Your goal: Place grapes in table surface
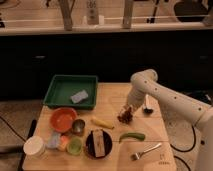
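Note:
The grapes [125, 116], a small dark red-purple cluster, lie on the light wooden table surface [112, 97] right of centre. My gripper [128, 108] hangs from the white arm [150, 85] directly over them, its tip at the top of the bunch. Whether it still grips them cannot be told. A green curved pod [132, 136] lies just in front of the grapes and a yellow banana-like piece [102, 122] to their left.
A green tray [59, 94] holding a blue sponge [79, 96] sits at back left. An orange bowl [63, 119], small cups [75, 145], a white cup [34, 147], a dark plate [99, 143] and a fork [147, 150] fill the front. A dark ladle-like item [148, 109] lies right of the gripper.

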`<action>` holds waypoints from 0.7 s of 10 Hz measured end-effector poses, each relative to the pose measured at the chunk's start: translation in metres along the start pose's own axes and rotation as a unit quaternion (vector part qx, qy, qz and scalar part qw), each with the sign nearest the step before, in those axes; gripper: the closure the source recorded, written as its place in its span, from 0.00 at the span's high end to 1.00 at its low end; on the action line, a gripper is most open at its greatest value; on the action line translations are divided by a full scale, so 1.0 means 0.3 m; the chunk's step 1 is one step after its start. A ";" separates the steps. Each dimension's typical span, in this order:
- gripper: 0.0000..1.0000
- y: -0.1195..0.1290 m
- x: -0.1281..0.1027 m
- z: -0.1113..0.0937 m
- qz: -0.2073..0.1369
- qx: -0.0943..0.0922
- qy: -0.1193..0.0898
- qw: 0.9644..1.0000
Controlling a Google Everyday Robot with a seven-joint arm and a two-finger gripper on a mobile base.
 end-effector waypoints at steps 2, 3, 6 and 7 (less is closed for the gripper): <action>0.31 0.003 0.004 0.003 0.002 0.000 0.000 1.000; 0.32 0.005 0.007 0.003 0.003 0.000 0.000 1.000; 0.51 0.016 0.016 0.002 0.006 0.001 0.000 1.000; 0.49 0.020 0.019 0.004 0.008 0.001 0.000 1.000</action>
